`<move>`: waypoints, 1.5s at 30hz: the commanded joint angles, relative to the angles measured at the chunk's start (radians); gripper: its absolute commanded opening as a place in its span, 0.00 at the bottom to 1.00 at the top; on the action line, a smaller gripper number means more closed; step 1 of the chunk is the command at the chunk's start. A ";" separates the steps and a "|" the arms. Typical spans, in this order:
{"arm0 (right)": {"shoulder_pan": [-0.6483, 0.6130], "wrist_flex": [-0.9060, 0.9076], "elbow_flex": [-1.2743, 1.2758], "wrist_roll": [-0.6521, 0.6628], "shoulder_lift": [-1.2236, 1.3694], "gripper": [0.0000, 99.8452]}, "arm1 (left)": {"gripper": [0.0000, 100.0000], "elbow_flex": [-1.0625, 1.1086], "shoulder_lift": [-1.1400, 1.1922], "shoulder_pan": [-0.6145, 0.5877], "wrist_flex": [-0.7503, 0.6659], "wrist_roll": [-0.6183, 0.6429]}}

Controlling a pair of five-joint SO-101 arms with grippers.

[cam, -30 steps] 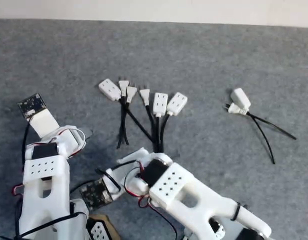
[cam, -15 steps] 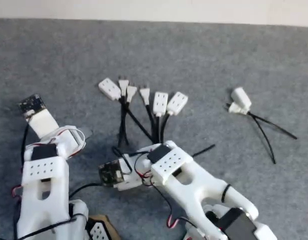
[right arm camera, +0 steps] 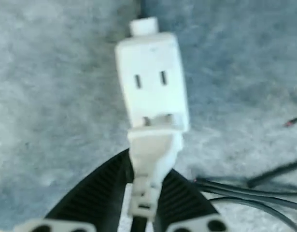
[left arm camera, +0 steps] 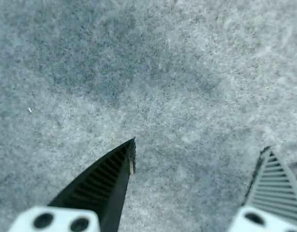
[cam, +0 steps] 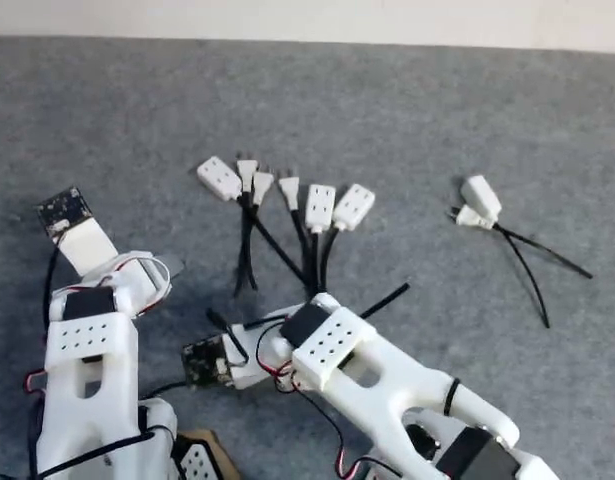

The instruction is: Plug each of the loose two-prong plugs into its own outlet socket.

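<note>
Right pincer (right arm camera: 149, 166) around white plug (right arm camera: 155, 142)

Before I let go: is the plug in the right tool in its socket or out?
In: the plug, gripped by the right tool, butts against the socket block's end. Fully seated, cannot tell.

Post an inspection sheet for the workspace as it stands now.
Surface: grey felt, flat.
Job's things: three loose plugs and three free sockets fanned mid-table; one unmated plug-and-socket pair apart at the high view's right; held plug butted into a socket block, prongs hidden.
Clutter: nothing seen.
Grippers: left gripper open over bare felt; right gripper shut on the held plug.
Cables: black cords run from the fan under the right arm; two trail from the unmated pair.
Surroundings: pale wall strip beyond the felt.
</note>
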 commanded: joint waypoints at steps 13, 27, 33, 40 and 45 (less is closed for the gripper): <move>0.027 0.194 -0.274 -0.034 -0.036 0.25 | 0.38 -0.035 0.002 -0.004 -0.009 -0.005; 0.008 0.257 -0.282 -0.031 -0.048 0.25 | 0.38 -0.035 0.002 -0.004 -0.009 -0.005; -0.002 0.329 -0.358 -0.037 -0.047 0.25 | 0.38 -0.035 0.002 -0.002 -0.011 -0.005; -0.010 0.341 -0.401 -0.083 -0.038 0.25 | 0.38 -0.035 0.002 -0.002 -0.011 -0.005; -0.051 0.337 -0.395 -0.086 -0.036 0.25 | 0.38 -0.035 0.002 -0.002 -0.009 -0.005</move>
